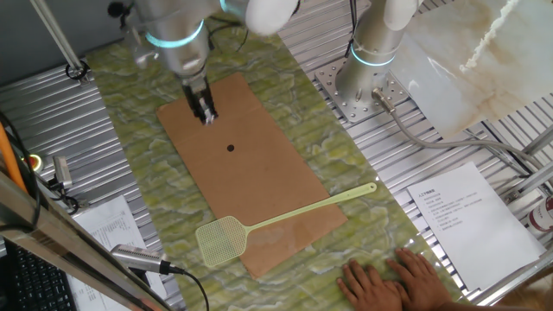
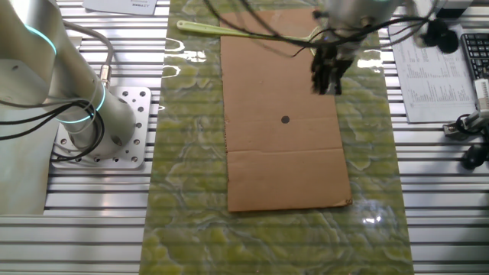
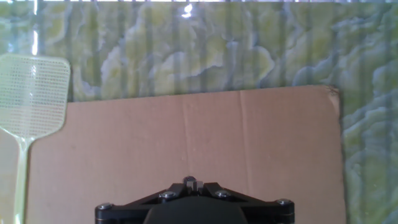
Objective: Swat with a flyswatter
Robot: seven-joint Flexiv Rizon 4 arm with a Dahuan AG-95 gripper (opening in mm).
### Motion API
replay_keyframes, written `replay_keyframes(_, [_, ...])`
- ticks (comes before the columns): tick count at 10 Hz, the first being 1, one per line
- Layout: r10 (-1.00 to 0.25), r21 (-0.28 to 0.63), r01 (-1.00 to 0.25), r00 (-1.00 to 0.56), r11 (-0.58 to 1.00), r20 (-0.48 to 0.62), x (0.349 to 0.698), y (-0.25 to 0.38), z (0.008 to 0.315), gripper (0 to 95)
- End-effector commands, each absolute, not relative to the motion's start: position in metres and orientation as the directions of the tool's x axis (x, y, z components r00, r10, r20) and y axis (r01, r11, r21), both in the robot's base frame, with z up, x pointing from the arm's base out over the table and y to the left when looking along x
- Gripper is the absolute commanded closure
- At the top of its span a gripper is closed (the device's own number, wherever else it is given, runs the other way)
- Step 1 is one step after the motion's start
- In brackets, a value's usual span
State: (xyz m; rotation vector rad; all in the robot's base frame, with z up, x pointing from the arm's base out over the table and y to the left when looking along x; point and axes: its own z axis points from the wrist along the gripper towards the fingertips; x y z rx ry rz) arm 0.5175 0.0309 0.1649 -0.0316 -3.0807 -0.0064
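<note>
So the flyswatter (image 1: 285, 218) was just lying flat at one end of the brown cardboard board (image 1: 259, 173), nobody holding it. In one fixed view you got the whole thing: mesh head hanging off the board's corner onto the green marbled mat (image 1: 147, 104), thin handle running diagonally across the board's end and sticking out past the other edge. The other fixed view only caught a stretch of the handle (image 2: 221, 29) along the top edge, with the head hidden behind the arm. The hand view picked up the mesh head (image 3: 34, 93) up close at the left, with a bit of handle dropping down from it.

The claw (image 1: 206, 111) hung over about the middle of the board, well apart from the swatter, with nothing in it. Its fingers looked close together in one fixed view, but they were dark and a bit blurry in both fixed views, so I couldn't tell from those how wide the gap was. The hand view showed the black fingers of the claw (image 3: 189, 202) at the bottom, tips together.

A small dark dot (image 1: 231, 148) sat about mid-board; both fixed views showed it, the hand view didn't.

Only one fixed view showed a person's two hands resting on the table at the near edge, plus a printed sheet (image 1: 462, 220) beside them. The other fixed view gave the best look at the arm's base (image 2: 84, 114) bolted to the slatted metal table (image 2: 92, 221).
</note>
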Motion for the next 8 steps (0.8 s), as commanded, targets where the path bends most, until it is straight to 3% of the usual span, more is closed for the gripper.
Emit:
replay_keyframes(1, [0.031,0.011,0.031,-0.998,0.999,0.049,0.512,0.047,0.159,95.0])
replay_keyframes(6, [0.016,0.018,0.018,-0.993,1.000,0.116,0.509,0.078,0.146,95.0])
replay_keyframes(8, [-0.003,0.017,-0.002,-0.996,1.000,0.094,0.509,0.078,0.146,95.0])
